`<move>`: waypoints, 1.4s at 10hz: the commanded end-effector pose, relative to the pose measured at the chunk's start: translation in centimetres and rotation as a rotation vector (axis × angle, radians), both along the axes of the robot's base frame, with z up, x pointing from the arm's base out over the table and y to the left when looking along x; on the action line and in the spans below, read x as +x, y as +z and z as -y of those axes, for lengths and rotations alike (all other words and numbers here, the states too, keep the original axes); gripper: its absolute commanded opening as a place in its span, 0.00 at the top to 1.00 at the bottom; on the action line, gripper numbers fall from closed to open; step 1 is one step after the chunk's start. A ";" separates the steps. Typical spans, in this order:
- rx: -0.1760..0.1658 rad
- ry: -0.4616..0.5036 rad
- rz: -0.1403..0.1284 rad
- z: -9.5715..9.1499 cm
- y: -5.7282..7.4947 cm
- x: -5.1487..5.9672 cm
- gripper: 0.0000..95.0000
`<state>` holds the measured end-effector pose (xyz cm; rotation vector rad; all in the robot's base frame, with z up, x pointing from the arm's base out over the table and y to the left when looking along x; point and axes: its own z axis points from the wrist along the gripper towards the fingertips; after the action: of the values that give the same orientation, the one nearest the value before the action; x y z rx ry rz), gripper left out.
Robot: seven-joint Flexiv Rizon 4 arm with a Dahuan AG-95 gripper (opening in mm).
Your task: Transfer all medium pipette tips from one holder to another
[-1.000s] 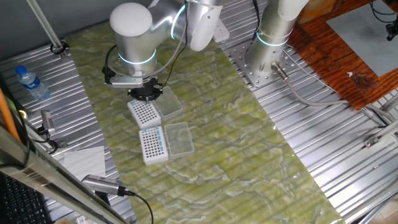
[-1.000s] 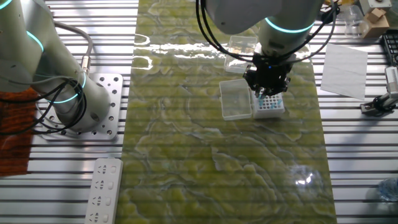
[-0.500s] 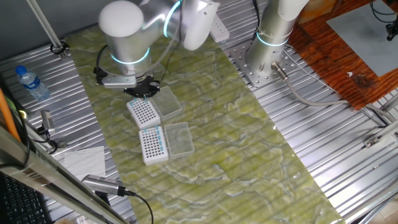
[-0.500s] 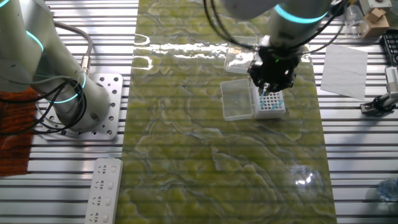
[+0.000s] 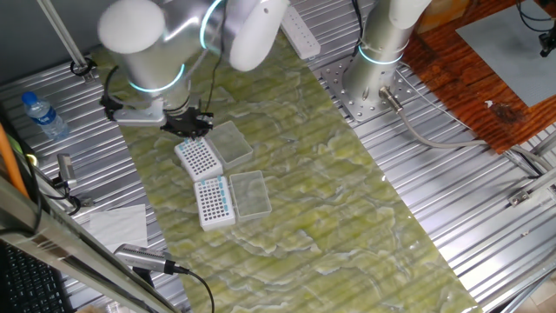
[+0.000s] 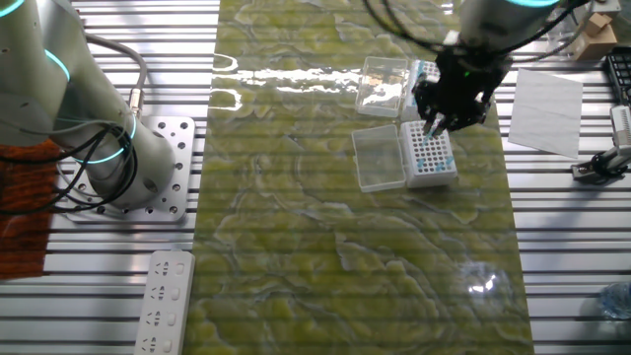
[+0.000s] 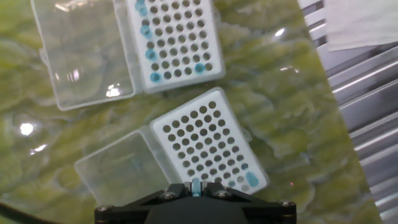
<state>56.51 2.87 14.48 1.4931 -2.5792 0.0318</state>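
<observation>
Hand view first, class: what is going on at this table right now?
The arm's end effector holds one light-blue pipette tip between its fingers, above two open white holders. The nearer holder is almost all bare holes, with a few blue tips along one end. The farther holder carries a few blue tips. Each holder's clear lid lies open beside it.

Your table (image 5: 452, 243) is ribbed metal slats, with a yellow-green marbled mat (image 5: 304, 183) laid across its middle. On the mat you have two white tip holders, each with its clear lid swung open flat beside it: the nearly empty holder (image 7: 208, 148) with its lid (image 7: 121, 171), and the holder with blue tips (image 7: 177, 37) with its lid (image 7: 84, 50). Out on the bare slats you see a water bottle (image 5: 42, 115) standing upright, a sheet of paper (image 6: 545, 110), a white power strip (image 6: 166, 302) and a bolted base plate (image 6: 168, 168).
</observation>
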 end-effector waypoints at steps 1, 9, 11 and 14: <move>0.000 -0.088 -0.023 -3.1 1.6 1.3 1.00; -0.011 -0.232 -0.001 -9.2 0.8 3.3 1.00; -0.008 -0.247 0.009 -9.7 0.3 3.5 1.00; -0.010 -0.241 0.033 -10.1 -0.8 3.9 1.00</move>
<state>60.29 13.02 13.83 1.1672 -2.7573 0.0386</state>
